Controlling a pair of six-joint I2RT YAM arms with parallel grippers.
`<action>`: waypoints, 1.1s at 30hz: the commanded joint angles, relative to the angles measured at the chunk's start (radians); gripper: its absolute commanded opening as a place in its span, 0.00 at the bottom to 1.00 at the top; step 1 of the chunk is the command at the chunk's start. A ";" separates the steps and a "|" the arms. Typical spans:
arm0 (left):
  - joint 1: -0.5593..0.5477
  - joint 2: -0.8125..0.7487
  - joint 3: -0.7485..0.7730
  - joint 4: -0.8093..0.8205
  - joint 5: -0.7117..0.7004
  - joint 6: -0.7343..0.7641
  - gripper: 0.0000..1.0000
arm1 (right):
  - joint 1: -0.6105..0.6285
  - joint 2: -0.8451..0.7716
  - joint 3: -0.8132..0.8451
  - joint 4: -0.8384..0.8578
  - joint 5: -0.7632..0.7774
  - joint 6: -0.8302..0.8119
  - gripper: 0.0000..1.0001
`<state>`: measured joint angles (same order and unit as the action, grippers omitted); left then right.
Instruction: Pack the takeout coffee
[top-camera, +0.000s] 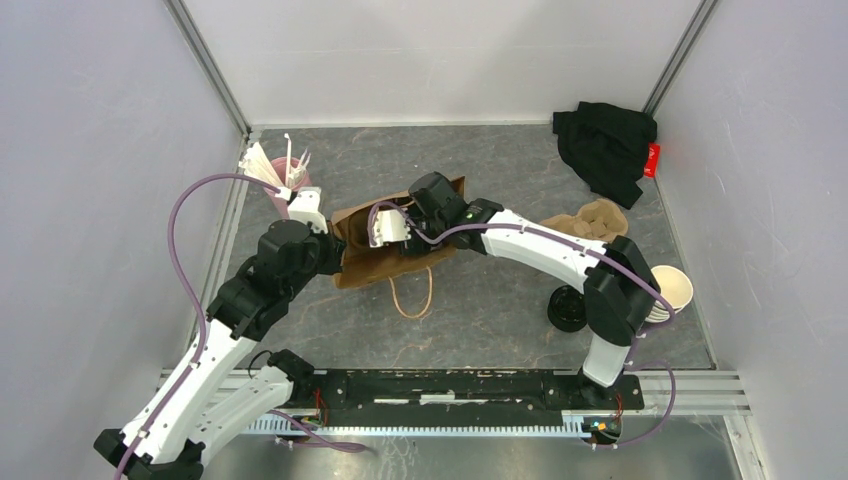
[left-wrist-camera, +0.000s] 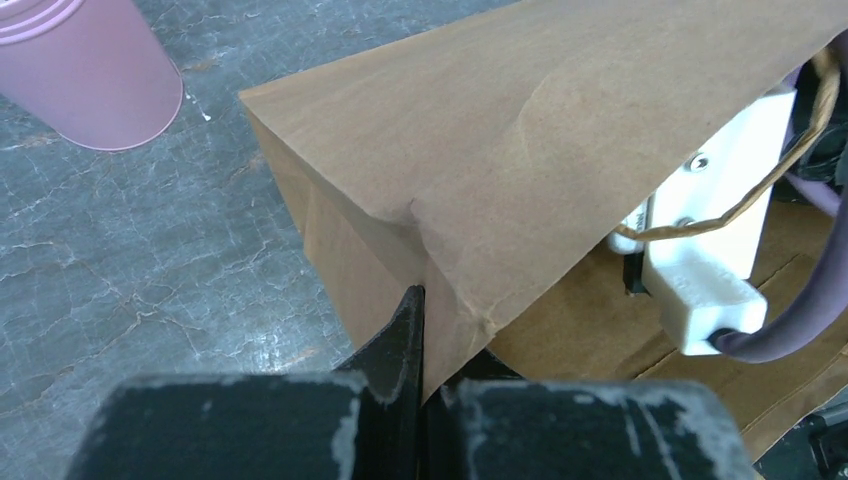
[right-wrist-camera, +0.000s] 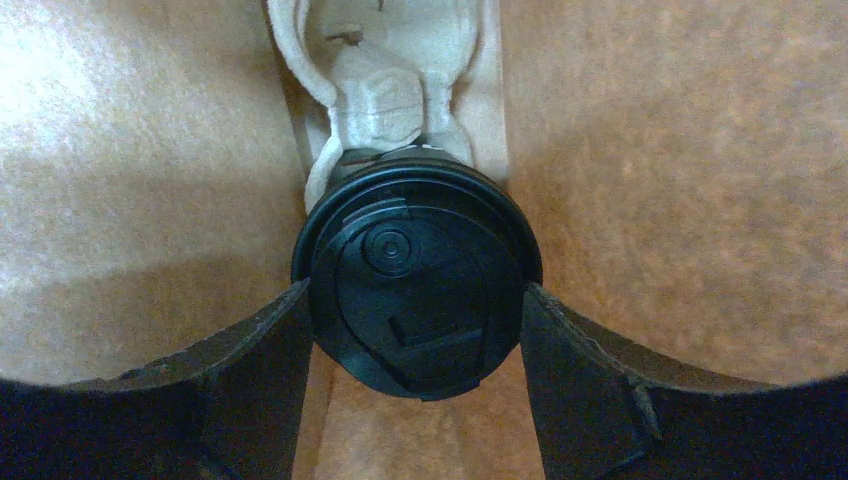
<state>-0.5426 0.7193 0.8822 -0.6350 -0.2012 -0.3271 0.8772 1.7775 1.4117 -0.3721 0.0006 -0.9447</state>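
With the left pincer (left-wrist-camera: 420, 335) clamped on the paper bag (left-wrist-camera: 520, 150) edge at lower centre, the right pincer (right-wrist-camera: 415, 335), gripping the takeout coffee (right-wrist-camera: 415, 270) mid-frame inside the bag, should probably ease it squarely toward the pulp tray (right-wrist-camera: 390, 90) at frame top before releasing.

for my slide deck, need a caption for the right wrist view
Black-lidded takeout coffee clasped by the right gripper inside the brown paper bag.
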 joint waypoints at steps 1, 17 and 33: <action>0.002 -0.006 0.007 -0.009 -0.009 0.027 0.02 | 0.014 -0.053 0.074 -0.089 0.029 0.069 0.00; 0.002 0.000 -0.012 0.012 0.009 0.055 0.02 | 0.078 -0.082 0.055 -0.152 -0.103 0.087 0.00; 0.003 -0.006 -0.008 0.013 0.039 0.060 0.02 | 0.081 0.021 0.046 0.076 0.088 0.072 0.00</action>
<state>-0.5426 0.7158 0.8738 -0.6331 -0.1986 -0.3271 0.9539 1.8114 1.4277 -0.3294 0.0647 -0.8787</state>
